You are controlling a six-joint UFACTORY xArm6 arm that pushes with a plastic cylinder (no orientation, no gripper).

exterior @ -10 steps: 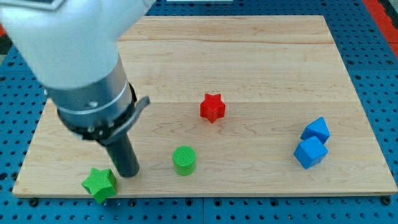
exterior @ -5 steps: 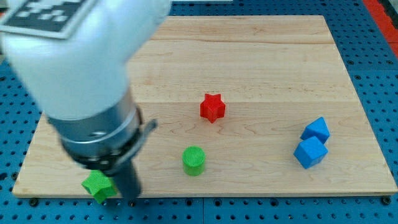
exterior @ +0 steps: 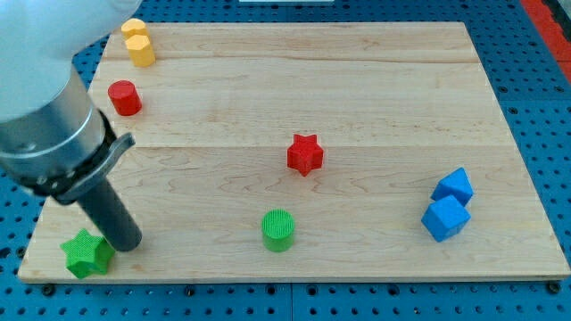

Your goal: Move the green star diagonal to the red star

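The green star [exterior: 86, 254] lies at the bottom left corner of the wooden board [exterior: 357, 98]. My tip [exterior: 126, 244] rests on the board just to the star's right, touching or almost touching it. The red star [exterior: 305, 153] sits near the board's middle, far to the upper right of the green star.
A green cylinder [exterior: 277, 230] stands below and left of the red star. Two blue blocks [exterior: 449, 205] sit together at the right. A red cylinder [exterior: 124, 97] and two yellow blocks [exterior: 137, 42] sit at the upper left. The board's bottom edge is close under the green star.
My arm has swung left, uncovering the red cylinder and yellow blocks. The green star has slid left toward the corner. The green cylinder shifted slightly right earlier and now rests still.
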